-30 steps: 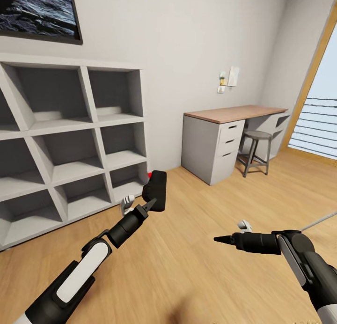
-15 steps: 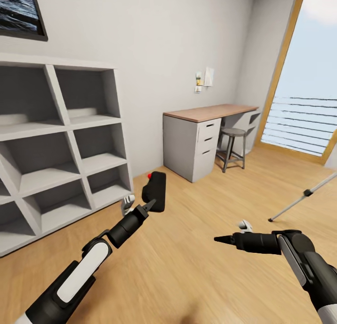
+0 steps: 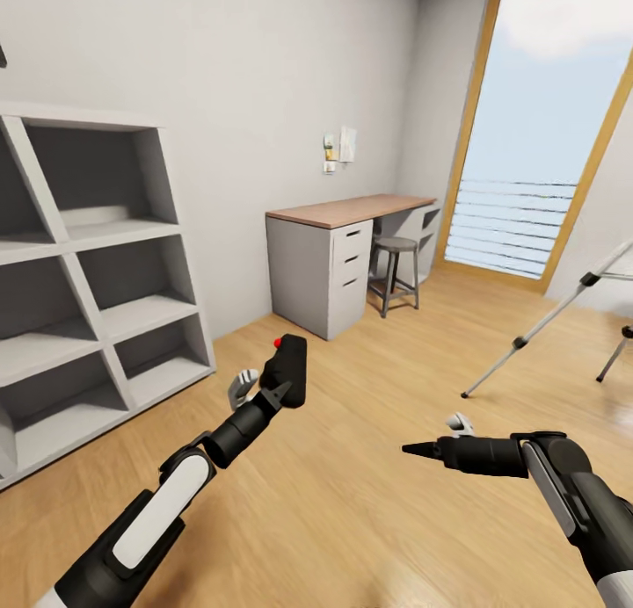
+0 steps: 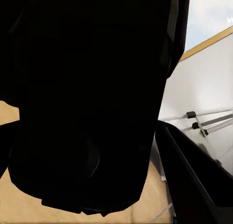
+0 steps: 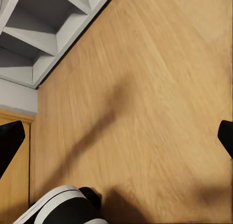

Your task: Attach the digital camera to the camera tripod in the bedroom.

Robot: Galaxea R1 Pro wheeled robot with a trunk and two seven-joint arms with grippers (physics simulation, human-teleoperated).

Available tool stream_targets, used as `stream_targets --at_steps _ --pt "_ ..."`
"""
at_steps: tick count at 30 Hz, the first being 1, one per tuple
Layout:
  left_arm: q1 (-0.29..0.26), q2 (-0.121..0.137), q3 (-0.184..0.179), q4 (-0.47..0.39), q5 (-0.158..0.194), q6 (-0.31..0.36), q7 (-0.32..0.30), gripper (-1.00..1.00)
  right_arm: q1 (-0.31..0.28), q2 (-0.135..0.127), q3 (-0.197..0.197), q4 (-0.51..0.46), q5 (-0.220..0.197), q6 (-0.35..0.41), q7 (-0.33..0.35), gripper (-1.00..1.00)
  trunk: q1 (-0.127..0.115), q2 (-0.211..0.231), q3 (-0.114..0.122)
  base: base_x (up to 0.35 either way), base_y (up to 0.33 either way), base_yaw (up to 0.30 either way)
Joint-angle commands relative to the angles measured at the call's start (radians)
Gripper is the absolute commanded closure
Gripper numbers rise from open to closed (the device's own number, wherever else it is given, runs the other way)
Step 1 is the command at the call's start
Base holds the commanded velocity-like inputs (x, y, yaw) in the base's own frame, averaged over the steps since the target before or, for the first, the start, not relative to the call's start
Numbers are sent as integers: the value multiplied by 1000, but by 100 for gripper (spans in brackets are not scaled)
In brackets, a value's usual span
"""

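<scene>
OK, left gripper point(image 3: 274, 395) is clamped on the digital camera point(image 3: 288, 371), held up at centre frame in head view, red button at its top left. In left wrist view the cam body point(image 4: 92, 98) blocks most of the frame. Right gripper point(image 3: 420, 450) sits lower right over bare wood floor point(image 3: 352, 503), tips wide apart in right wrist view, nothing held. Camera tripod point(image 3: 545, 314) legs at right edge by the window point(image 3: 536, 142). Desk point(image 3: 338, 252) + stool point(image 3: 394, 270) against the back wall, grey shelving point(image 3: 97, 283) at left.
</scene>
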Motion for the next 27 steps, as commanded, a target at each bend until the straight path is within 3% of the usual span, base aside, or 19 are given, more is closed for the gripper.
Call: stream_targets --at_steps 1,10,27 --pt "-1 -2 -1 -2 9 1 20 100 -1 0 -1 0 3 3 5 -100 0 0 -1 0 0 -287" --pt "-1 -9 -2 -2 9 0 56 100 -1 0 0 0 5 3 6 -100 0 0 -1 0 0 -287" --pt "-1 -9 0 0 9 1 55 100 -1 1 0 0 5 3 5 -100 -11 10 64 0 0 -250"
